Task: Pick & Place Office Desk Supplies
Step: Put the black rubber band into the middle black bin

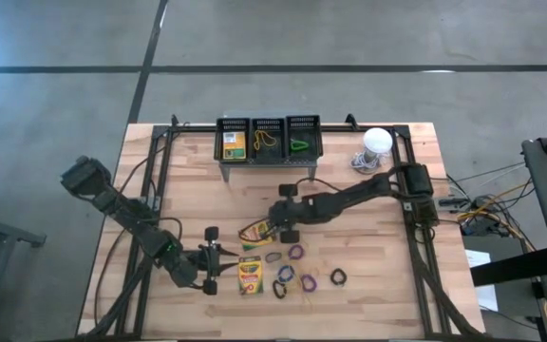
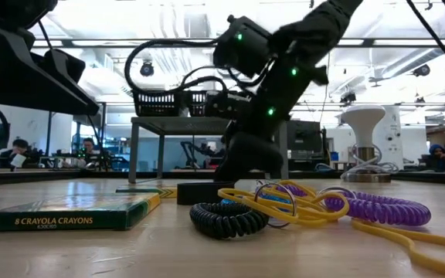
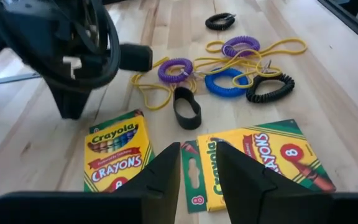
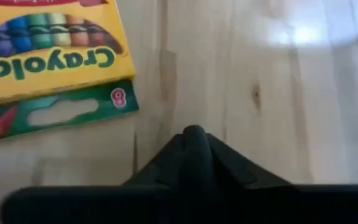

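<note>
Two yellow-and-green crayon boxes lie flat on the wooden table, one (image 1: 257, 231) beside my right gripper and one (image 1: 250, 274) just ahead of my left gripper. Purple, blue and black elastic loops (image 3: 229, 84) and thin yellow rubber bands (image 3: 253, 53) lie scattered beyond them. My right gripper (image 4: 193, 134) is shut, slanting down over bare wood beside the first box's green end (image 4: 61, 109), with nothing between its fingers. My left gripper (image 3: 197, 165) stands open low over the table, in front of the second box (image 3: 260, 162).
A grey perforated stand (image 1: 269, 142) at the far edge carries three bins holding a crayon box, yellow bands and a green loop. A white dome (image 1: 378, 141) with its cord sits at the far right. A black band (image 3: 187, 107) lies between the boxes and the loops.
</note>
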{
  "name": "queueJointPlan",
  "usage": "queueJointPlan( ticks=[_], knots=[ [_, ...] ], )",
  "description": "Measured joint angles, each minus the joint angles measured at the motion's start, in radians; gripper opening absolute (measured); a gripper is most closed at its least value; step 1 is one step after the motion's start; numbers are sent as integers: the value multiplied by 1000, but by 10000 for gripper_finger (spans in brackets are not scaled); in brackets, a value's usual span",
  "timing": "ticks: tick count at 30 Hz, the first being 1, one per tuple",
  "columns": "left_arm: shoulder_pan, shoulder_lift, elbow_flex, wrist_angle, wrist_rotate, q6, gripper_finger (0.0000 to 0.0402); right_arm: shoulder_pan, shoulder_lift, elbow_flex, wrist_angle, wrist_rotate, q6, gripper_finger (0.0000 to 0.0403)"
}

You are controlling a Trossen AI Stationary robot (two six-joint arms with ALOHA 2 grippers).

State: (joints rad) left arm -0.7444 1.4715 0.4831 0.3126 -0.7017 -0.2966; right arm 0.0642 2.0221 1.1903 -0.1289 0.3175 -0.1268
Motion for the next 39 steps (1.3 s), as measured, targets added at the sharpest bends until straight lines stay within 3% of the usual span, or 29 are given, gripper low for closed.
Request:
queueJointPlan(
  ticks=[2,9,14,17,19,23,26,29,34,39],
  knots=[
    [0,0,0,0,3,0,107,14,-25,6,-14,21,12,19],
    [0,0,0,0,3,0,107,103,-227,-87,57,145,57,13],
    [0,0,0,9,3,0,107,117,-388,-174,376,175,17,13],
    [1,0,0,17,-2,1,107,59,-427,-201,562,163,-27,13],
    [1,0,0,19,-2,1,107,-8,-434,-195,611,93,-36,13],
    [1,0,0,20,-2,1,107,-140,-432,-121,455,-145,29,13],
    [1,0,0,19,-4,2,107,-162,-432,-51,247,-311,27,13],
    [1,0,0,17,-5,4,107,-117,-432,-1,121,-301,43,13],
    [1,0,0,16,-5,3,107,-36,-432,35,88,-20,23,13],
    [1,-1,0,20,-5,0,106,-78,-419,79,130,15,15,10]
  ],
)
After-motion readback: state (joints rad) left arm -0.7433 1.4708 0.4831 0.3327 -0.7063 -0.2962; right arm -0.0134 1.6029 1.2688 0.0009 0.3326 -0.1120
